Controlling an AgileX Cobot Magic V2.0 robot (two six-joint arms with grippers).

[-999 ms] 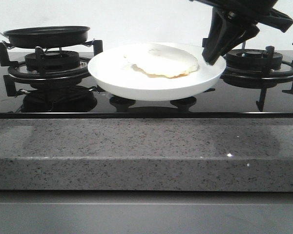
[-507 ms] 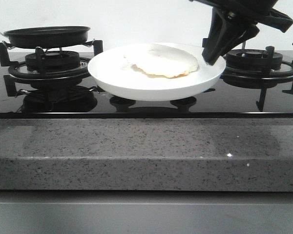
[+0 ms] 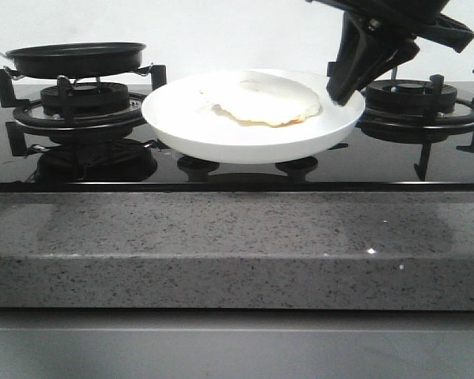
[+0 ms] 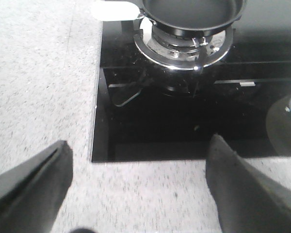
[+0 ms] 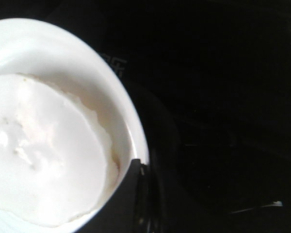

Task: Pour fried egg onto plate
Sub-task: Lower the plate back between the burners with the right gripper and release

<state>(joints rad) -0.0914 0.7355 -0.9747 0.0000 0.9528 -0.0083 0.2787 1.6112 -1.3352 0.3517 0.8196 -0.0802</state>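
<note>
The fried egg (image 3: 261,99) lies flat on the white plate (image 3: 221,130), toward its right side. My right gripper (image 3: 341,91) is shut on the plate's right rim and holds the plate level just above the black cooktop, between the two burners. In the right wrist view the egg (image 5: 43,160) fills the plate (image 5: 87,63), and my right gripper (image 5: 141,167) pinches the rim. The black pan (image 3: 75,57) sits empty on the left burner. My left gripper (image 4: 139,143) is open and empty over the speckled counter, short of the pan (image 4: 191,12).
The right burner grate (image 3: 423,99) stands just behind my right gripper. The pan's pale handle (image 4: 114,9) points toward the counter on the left. The grey granite counter edge (image 3: 237,245) runs along the front of the cooktop.
</note>
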